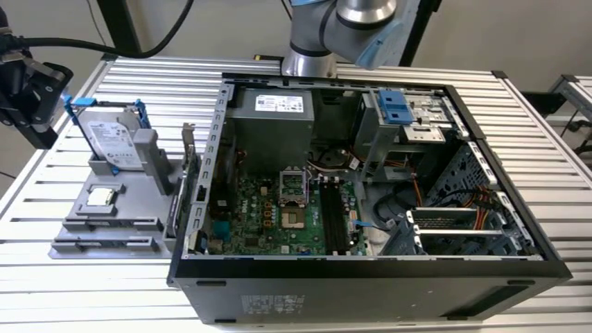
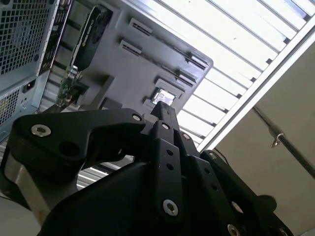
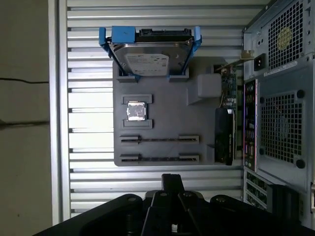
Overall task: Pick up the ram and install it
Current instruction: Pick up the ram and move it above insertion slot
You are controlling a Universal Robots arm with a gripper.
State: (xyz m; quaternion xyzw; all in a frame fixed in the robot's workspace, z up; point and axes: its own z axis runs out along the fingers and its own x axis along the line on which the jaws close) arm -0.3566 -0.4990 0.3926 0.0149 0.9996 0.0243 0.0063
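The tray (image 3: 202,125) is matte gray moulded plastic, blocky, lying on a ribbed aluminium table (image 3: 88,113). At one end of it a silver hard drive (image 3: 150,59) sits in blue brackets. Next to the drive is a small square processor (image 3: 136,110) with a shiny lid. A black graphics card (image 3: 224,135) lies along the tray edge nearest the open steel computer case (image 1: 370,277). The black, angular gripper (image 3: 172,181) hangs above the tray, well apart from it (how wide it stands, I cannot tell). The ram (image 3: 160,139) sits in the tray's long slots past the processor, showing edge-on as thin dark strips.
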